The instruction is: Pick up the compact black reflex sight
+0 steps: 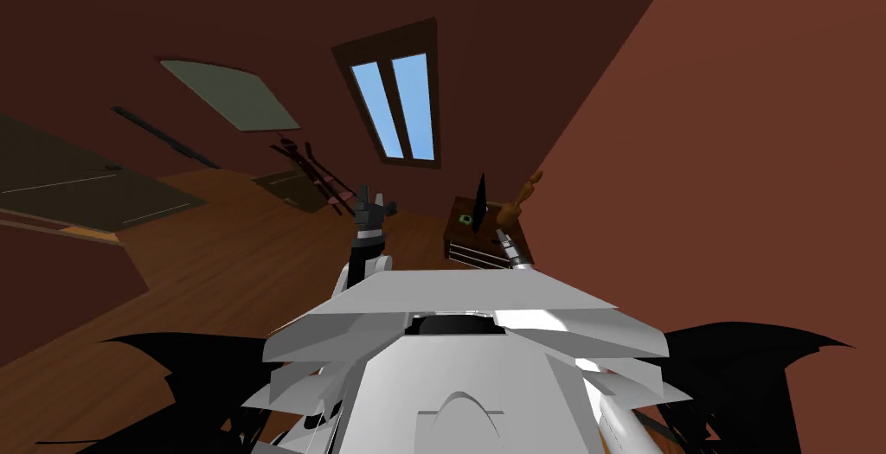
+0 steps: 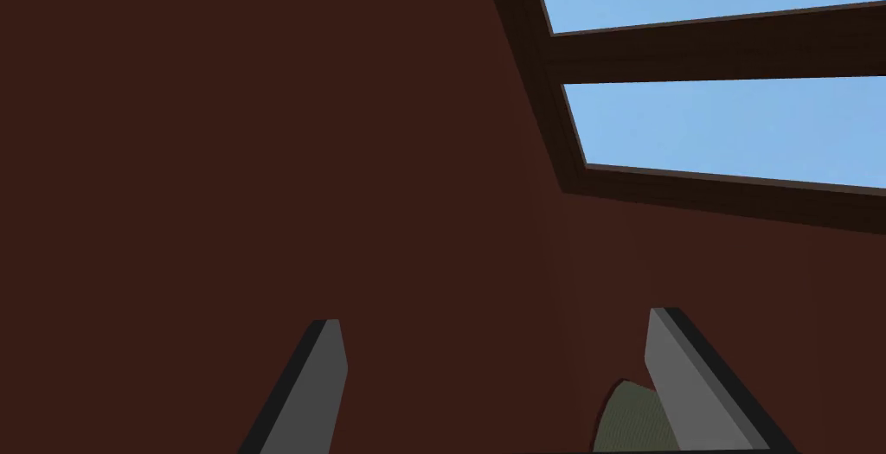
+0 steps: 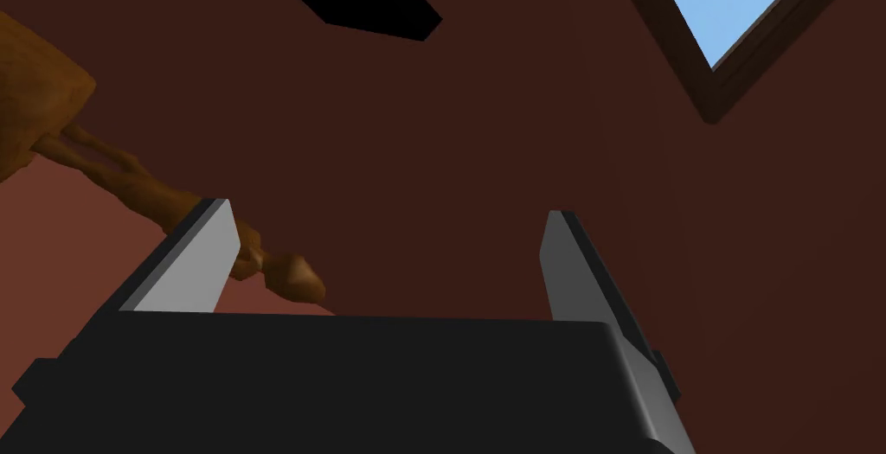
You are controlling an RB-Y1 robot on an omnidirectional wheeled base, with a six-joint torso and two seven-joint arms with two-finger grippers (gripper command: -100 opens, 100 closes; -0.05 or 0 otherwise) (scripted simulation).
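Reflex sight [image 1: 465, 218]: seen on the drawer cabinet [image 1: 476, 255], clear of all fingers.
Right gripper [image 3: 388, 215]: tilted upward beside the cabinet, fingers spread wide, nothing held.
Left gripper [image 2: 493, 328]: raised, spread, empty.

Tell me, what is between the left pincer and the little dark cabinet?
Only bare wooden floor, seen in the head view. The left pincer hangs open in the air, apart from the cabinet, and nothing stands on that stretch.

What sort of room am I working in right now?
Probably a room in a house: a two-pane window, a wooden floor and a small dark drawer cabinet.
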